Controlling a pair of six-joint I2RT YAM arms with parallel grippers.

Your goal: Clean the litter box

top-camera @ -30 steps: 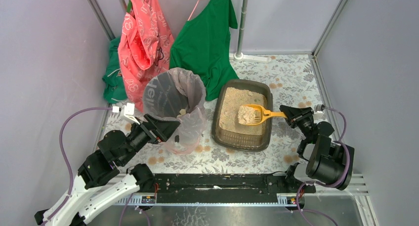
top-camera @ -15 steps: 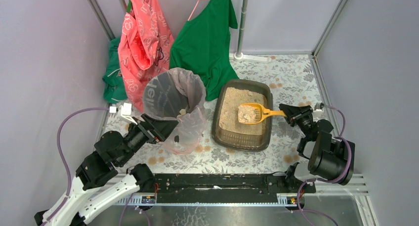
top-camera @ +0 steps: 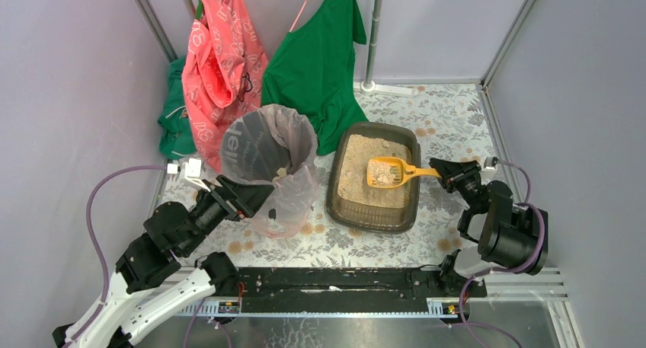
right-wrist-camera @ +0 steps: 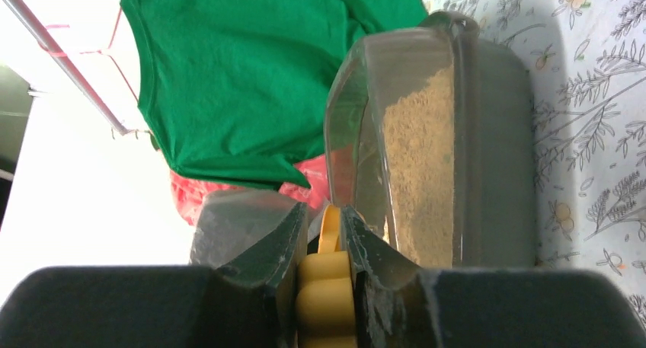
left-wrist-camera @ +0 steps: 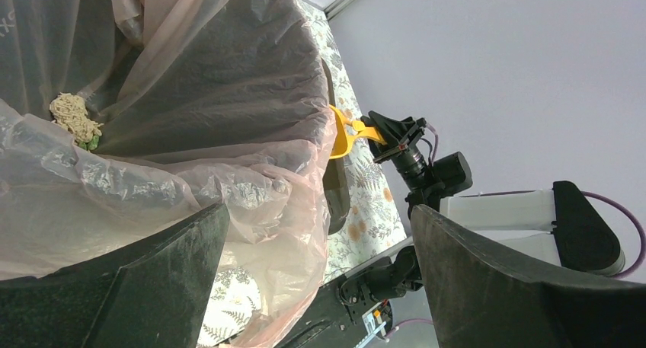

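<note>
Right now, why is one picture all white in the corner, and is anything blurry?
Right wrist view: the left side beside the green shirt is washed out white, and the right gripper, pinching the yellow scoop close to the lens, looks dark and soft. Left wrist view: the bag liner has a pale sheen, and the left gripper is shadowy. Top view: even light, sharp.

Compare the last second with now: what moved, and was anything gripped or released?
The yellow scoop, pinched by the right gripper, shifted slightly toward the far end of the litter box, and much of its loose litter has sifted out. Nothing was taken or released. The left gripper stays open at the lined bin.
</note>
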